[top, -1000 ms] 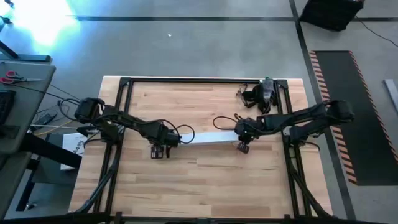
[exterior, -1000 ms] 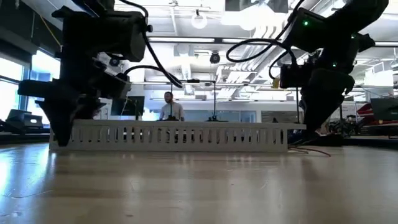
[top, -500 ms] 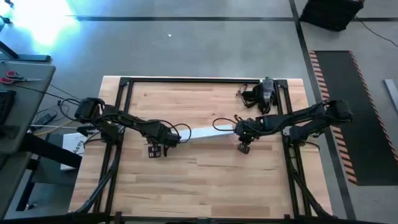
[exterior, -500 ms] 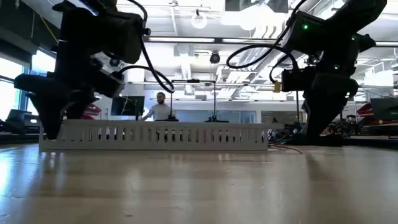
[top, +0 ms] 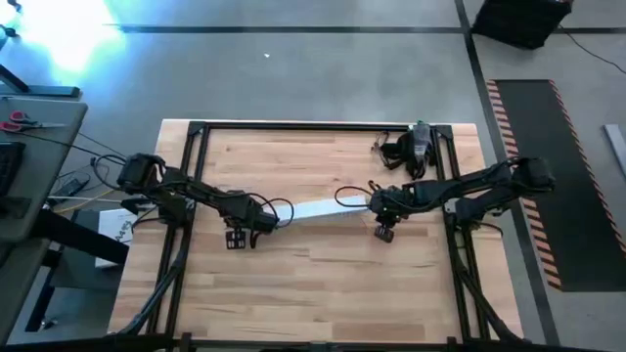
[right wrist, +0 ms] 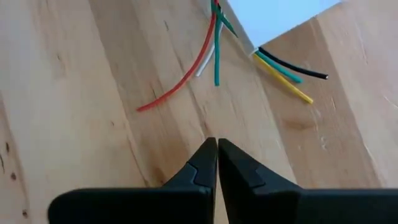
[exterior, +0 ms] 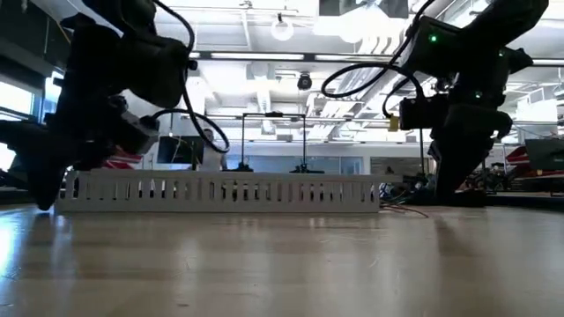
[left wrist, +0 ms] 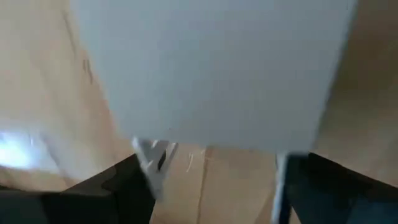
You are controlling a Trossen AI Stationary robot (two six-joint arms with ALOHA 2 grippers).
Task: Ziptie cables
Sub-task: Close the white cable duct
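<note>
A wooden counter [top: 323,264] framed by black rails stands on a grey floor, and the low view looks past it into a bright workshop with ceiling lights and pipes. Near the middle of the counter lies a long white slotted channel [exterior: 220,192], with a flat white cover strip [top: 318,208] on top of it as seen from above. The cables [right wrist: 214,46] come out from under the strip's end that faces the right edge of the counter: red, white and green ends fan out on the wood on one side, black, teal and yellow ends [right wrist: 289,71] on the other; how far they run inside is hidden by the strip. The right gripper [right wrist: 217,163] hangs just beside that end, its fingers pressed together with nothing between them, tips low over bare wood and apart from the wire ends. The left gripper [top: 238,235] is at the channel's other end, towards the left edge; its wrist view is filled by the blurred white strip, with the dark fingers [left wrist: 124,186] spread to either side of it, but whether they press on the channel cannot be made out. A dark device with straps [top: 411,145] sits near the far right corner.
</note>
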